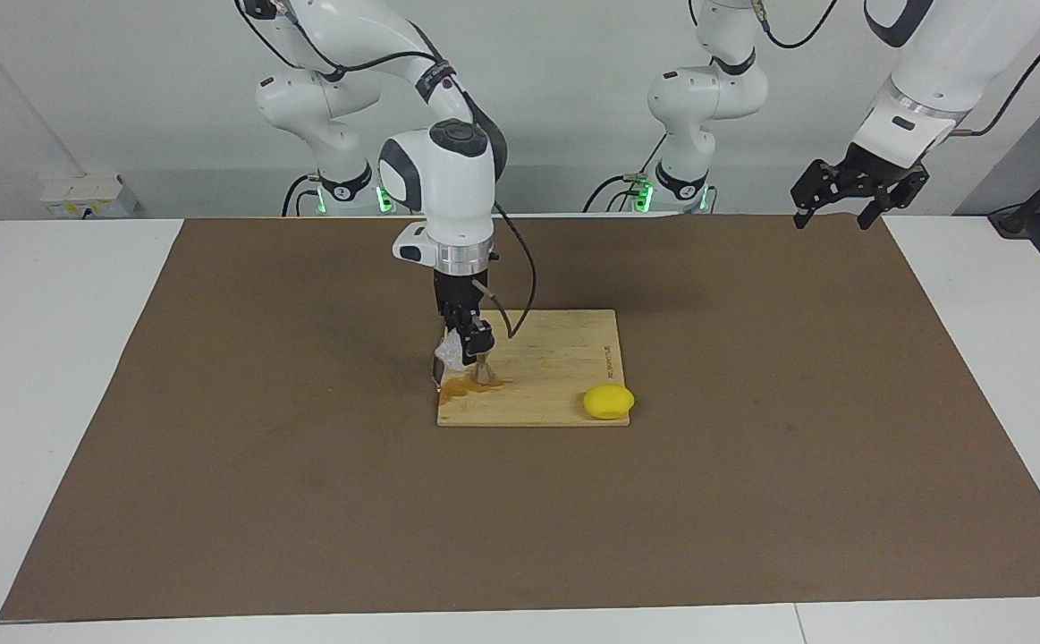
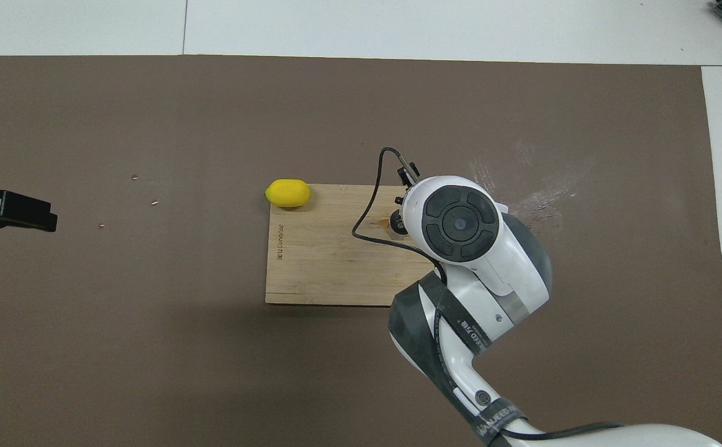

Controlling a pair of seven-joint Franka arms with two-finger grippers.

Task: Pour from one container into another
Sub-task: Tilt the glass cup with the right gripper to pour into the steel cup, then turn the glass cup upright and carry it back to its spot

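My right gripper (image 1: 464, 347) is shut on the small clear cup (image 1: 449, 352), holding it tilted just above the wooden board (image 1: 555, 358), right beside the grey metal jigger (image 1: 484, 371). The jigger stands upright on the board's corner toward the right arm's end, in a brown spilled puddle (image 1: 459, 385). In the overhead view my right arm hides the cup, and only the jigger's dark top (image 2: 397, 222) peeks out. My left gripper (image 1: 832, 215) hangs open and holds nothing, high over the mat's edge at the left arm's end, where it waits.
A yellow lemon (image 1: 609, 402) (image 2: 287, 193) rests at the board's (image 2: 323, 261) corner farthest from the robots, toward the left arm's end. A brown mat (image 1: 752, 501) covers the white table. A black cable loops from the right wrist over the board.
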